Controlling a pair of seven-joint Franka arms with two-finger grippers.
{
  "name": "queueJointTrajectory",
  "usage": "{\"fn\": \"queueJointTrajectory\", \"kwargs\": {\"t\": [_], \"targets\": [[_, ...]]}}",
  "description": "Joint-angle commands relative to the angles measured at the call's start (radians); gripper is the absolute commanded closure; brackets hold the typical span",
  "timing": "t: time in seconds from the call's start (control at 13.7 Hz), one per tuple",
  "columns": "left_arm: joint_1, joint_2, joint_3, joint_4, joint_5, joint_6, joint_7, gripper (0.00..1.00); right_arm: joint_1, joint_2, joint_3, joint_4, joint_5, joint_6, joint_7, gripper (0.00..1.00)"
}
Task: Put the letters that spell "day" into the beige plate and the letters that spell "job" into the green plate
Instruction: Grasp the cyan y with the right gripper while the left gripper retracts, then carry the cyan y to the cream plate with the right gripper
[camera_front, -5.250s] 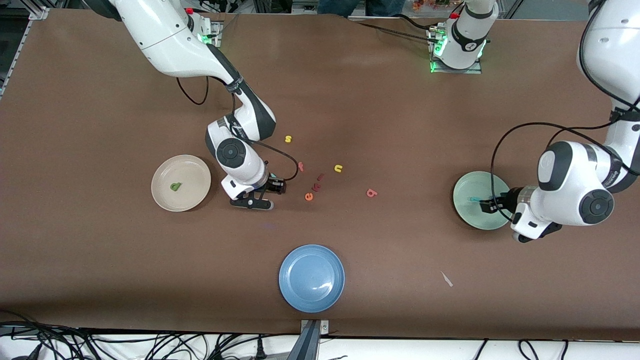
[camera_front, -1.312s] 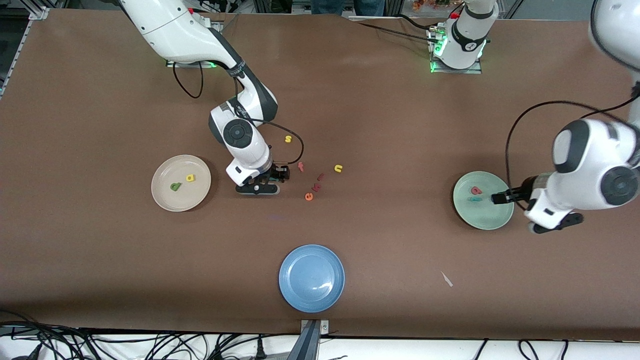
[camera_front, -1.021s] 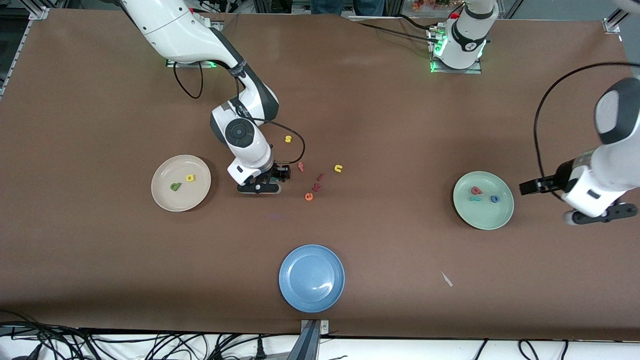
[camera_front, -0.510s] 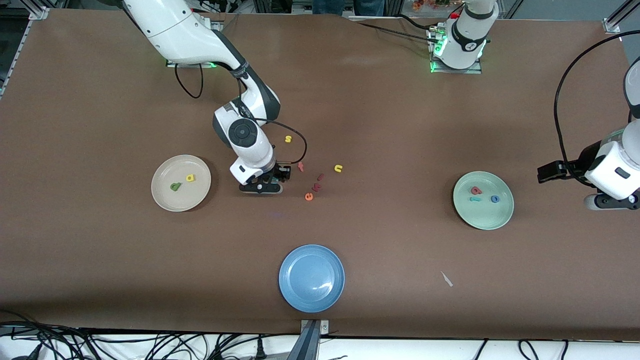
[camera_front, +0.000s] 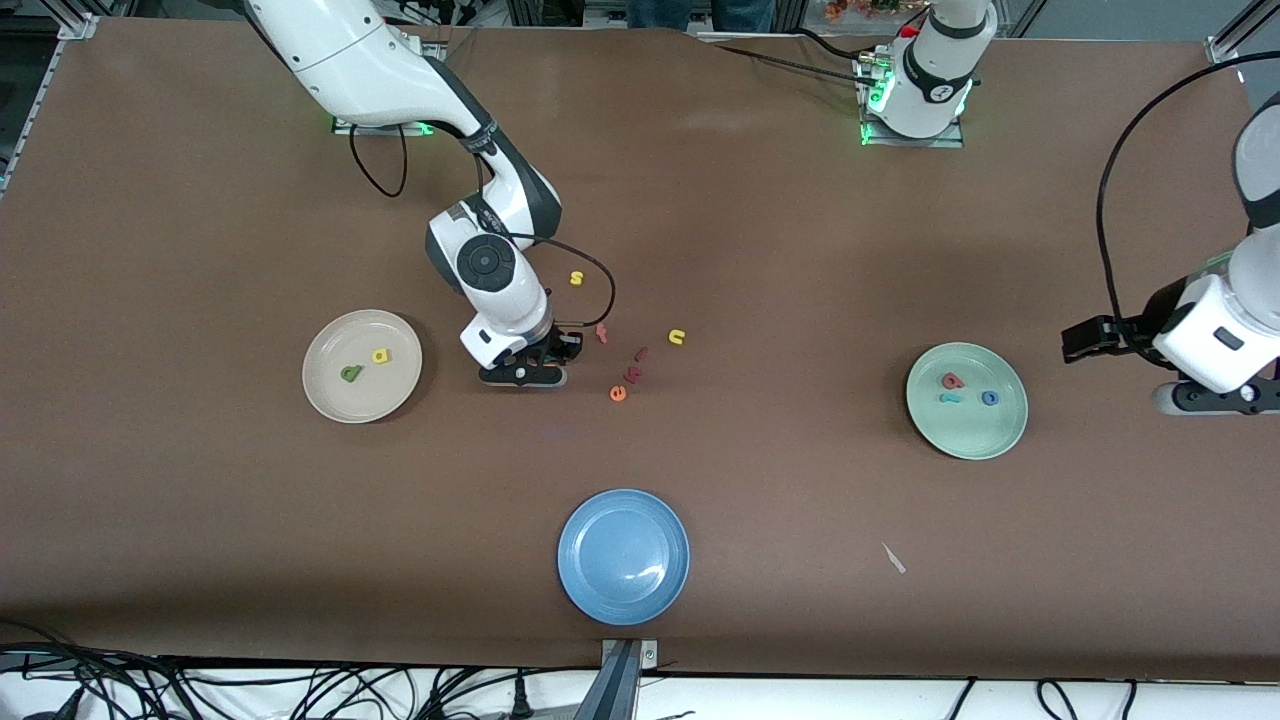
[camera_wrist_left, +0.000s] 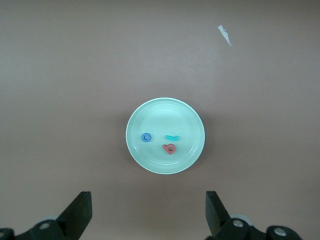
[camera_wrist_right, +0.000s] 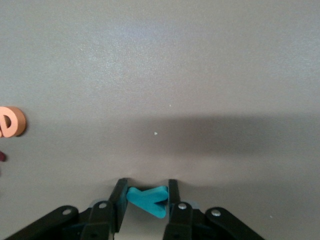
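Observation:
The beige plate (camera_front: 362, 392) holds a green d (camera_front: 349, 374) and a yellow a (camera_front: 380, 355). Beside it, toward the table's middle, my right gripper (camera_front: 568, 348) is down at the table, shut on the teal y (camera_wrist_right: 147, 199), which is pinched flat between its fingers (camera_wrist_right: 120, 192). The y is hidden under the hand in the front view. The green plate (camera_front: 966, 440) (camera_wrist_left: 187, 117) holds the red-orange b (camera_front: 951, 380) (camera_wrist_left: 169, 148), teal j (camera_front: 950, 398) (camera_wrist_left: 172, 137) and blue o (camera_front: 990, 398) (camera_wrist_left: 146, 137). My left gripper (camera_front: 1085, 340) (camera_wrist_left: 147, 215) hangs open and empty, raised beside the green plate toward the left arm's end.
Loose letters lie by the right gripper: a yellow s (camera_front: 576, 278), red f (camera_front: 601, 333), yellow n (camera_front: 677, 337), orange e (camera_front: 618, 393) (camera_wrist_right: 11, 121) and two dark red pieces (camera_front: 636, 364). A blue plate (camera_front: 623, 556) sits near the front edge, a white scrap (camera_front: 893, 558) beside it.
My right gripper has closed its fingers on the teal y. The left arm has drawn back and up from the green plate, leaving the blue o in it.

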Motion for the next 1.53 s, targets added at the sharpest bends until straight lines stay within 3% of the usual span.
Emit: {"fn": "queueJointTrajectory", "kwargs": {"t": [0.0, 0.44, 0.8, 1.46], "targets": [[-0.166, -0.066, 0.225, -0.010, -0.127, -0.025, 0.070, 0.00, -0.002, -0.009, -0.006, 0.002, -0.018, -0.005, -0.018, 0.76], [-0.168, -0.112, 0.234, -0.112, -0.118, 0.080, 0.087, 0.01, -0.181, -0.178, -0.012, -0.024, -0.018, -0.273, -0.407, 0.76], [-0.165, -0.106, 0.232, -0.102, -0.100, 0.090, 0.088, 0.00, -0.281, -0.305, -0.101, -0.167, -0.018, -0.288, -0.707, 0.76], [-0.180, -0.089, 0.224, -0.039, -0.104, 0.082, 0.072, 0.00, -0.295, -0.330, -0.124, -0.252, 0.011, -0.272, -0.703, 0.71]]}}
